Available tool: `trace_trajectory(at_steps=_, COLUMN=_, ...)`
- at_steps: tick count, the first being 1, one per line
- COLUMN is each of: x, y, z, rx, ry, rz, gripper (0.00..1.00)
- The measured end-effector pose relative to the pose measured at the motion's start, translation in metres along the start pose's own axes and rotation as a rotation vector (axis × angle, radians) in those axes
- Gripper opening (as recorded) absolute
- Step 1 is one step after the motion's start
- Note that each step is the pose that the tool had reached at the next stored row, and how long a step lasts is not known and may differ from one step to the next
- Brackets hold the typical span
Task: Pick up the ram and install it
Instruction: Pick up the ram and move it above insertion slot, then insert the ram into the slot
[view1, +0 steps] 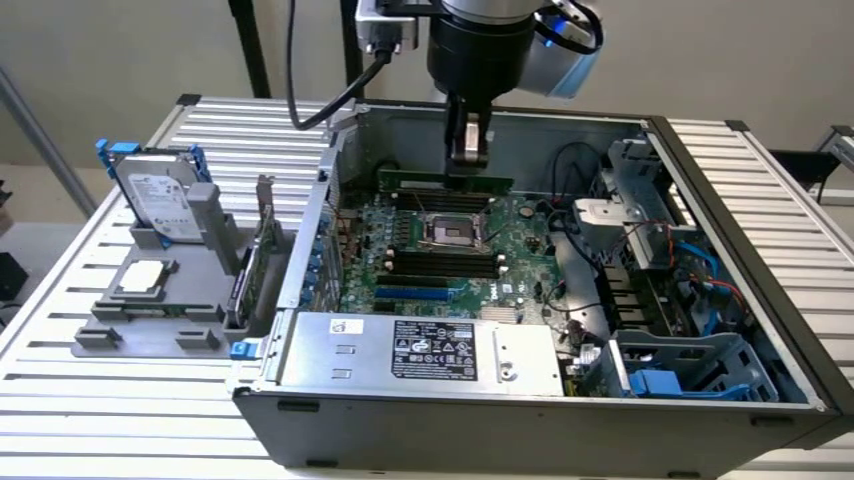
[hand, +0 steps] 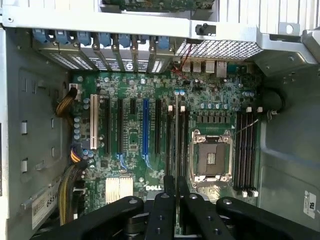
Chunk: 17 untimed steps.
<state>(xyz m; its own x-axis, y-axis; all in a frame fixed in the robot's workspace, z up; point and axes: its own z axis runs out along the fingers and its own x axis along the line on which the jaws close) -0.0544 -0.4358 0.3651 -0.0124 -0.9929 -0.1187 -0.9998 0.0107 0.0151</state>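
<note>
Hand (view1: 463, 160) (hand: 176, 187): closed on the ram's upper edge.
Ram (view1: 447, 183) (hand: 176, 145): held level inside the open computer case (view1: 534, 435), well above the memory slots beside the CPU socket (view1: 450, 232); it is not seated yet.
Case: on the slatted desk (view1: 80, 400).

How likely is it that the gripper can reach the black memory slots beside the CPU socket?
Probably yes: the gripper, shut on the ram, hangs above the open case, and nothing else stands over the memory slots.

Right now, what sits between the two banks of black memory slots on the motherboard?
The CPU socket sits between them, plain in the wrist view.
</note>
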Motion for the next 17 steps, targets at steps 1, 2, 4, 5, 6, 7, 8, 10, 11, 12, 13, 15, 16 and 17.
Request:
trace_trajectory(at_steps=1, x=-0.0008, y=-0.0005, z=0.0013, rx=0.0003, ry=0.0003, rz=0.003, gripper=0.13)
trace_trajectory(at_steps=2, x=-0.0017, y=-0.0010, z=0.0025, rx=0.0006, ry=0.0007, rz=0.005, gripper=0.13)
trace_trajectory(at_steps=4, x=-0.0041, y=-0.0015, z=0.0036, rx=0.0010, ry=0.0056, rz=0.008, gripper=0.13)
trace_trajectory(at_steps=5, x=-0.0049, y=-0.0017, z=0.0037, rx=0.0012, ry=0.0086, rz=0.008, gripper=0.13)
trace_trajectory(at_steps=6, x=-0.0049, y=-0.0018, z=0.0037, rx=0.0010, ry=0.0090, rz=0.008, gripper=0.13)
trace_trajectory(at_steps=7, x=-0.0049, y=-0.0017, z=0.0037, rx=0.0010, ry=0.0090, rz=0.008, gripper=0.13)
trace_trajectory(at_steps=8, x=-0.0049, y=-0.0017, z=0.0037, rx=0.0010, ry=0.0090, rz=0.008, gripper=0.13)
trace_trajectory(at_steps=10, x=-0.0049, y=-0.0017, z=0.0037, rx=0.0010, ry=0.0090, rz=0.008, gripper=0.13)
trace_trajectory(at_steps=11, x=-0.0050, y=-0.0017, z=0.0037, rx=0.0009, ry=0.0091, rz=0.008, gripper=0.13)
trace_trajectory(at_steps=12, x=-0.0049, y=-0.0017, z=0.0037, rx=0.0010, ry=0.0090, rz=0.008, gripper=0.13)
trace_trajectory(at_steps=13, x=-0.0049, y=-0.0017, z=0.0037, rx=0.0009, ry=0.0091, rz=0.008, gripper=0.13)
trace_trajectory(at_steps=15, x=-0.0049, y=-0.0017, z=0.0037, rx=0.0009, ry=0.0091, rz=0.008, gripper=0.13)
trace_trajectory(at_steps=16, x=-0.0049, y=-0.0017, z=0.0037, rx=0.0009, ry=0.0091, rz=0.008, gripper=0.13)
trace_trajectory(at_steps=17, x=-0.0049, y=-0.0017, z=0.0037, rx=0.0009, ry=0.0091, rz=0.008, gripper=0.13)
